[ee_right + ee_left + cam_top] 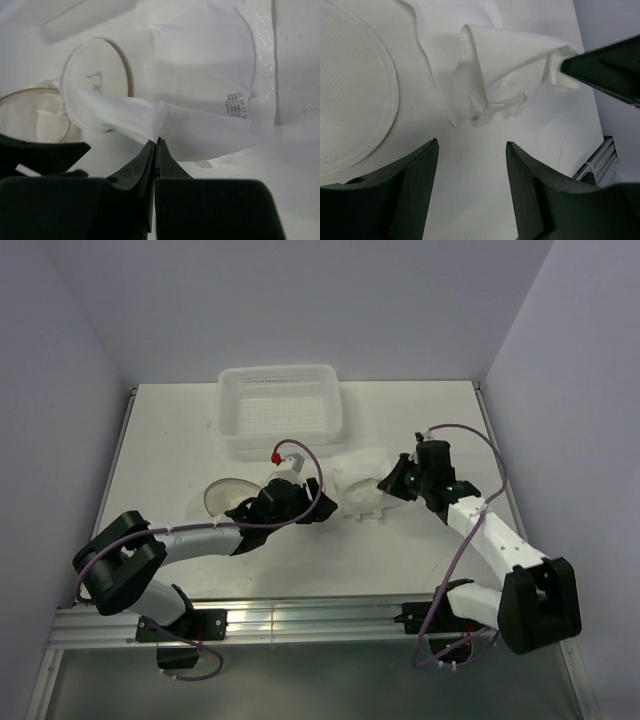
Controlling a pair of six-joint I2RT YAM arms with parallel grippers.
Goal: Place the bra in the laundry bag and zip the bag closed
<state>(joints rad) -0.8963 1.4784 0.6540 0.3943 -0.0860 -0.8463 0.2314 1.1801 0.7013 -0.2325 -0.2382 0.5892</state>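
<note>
The white bra [360,485] lies crumpled on the table's middle, right of the laundry bag [222,495]. My right gripper [388,483] is shut on the bra's right edge; in the right wrist view [156,142] the shut jaws pinch a fold of the bra [200,75]. The laundry bag lies open there as two discs, one with the black drawing [97,75] and one beige [30,115]. My left gripper [318,512] is open and empty, low over bare table just short of the bra [505,75], its fingers [415,190] apart. A bag disc [350,100] lies to its left.
A white perforated basket [280,405] stands at the back centre, just behind the bag and bra. My right gripper's finger [605,65] shows in the left wrist view, at the bra's far tip. Grey walls close in the table on three sides.
</note>
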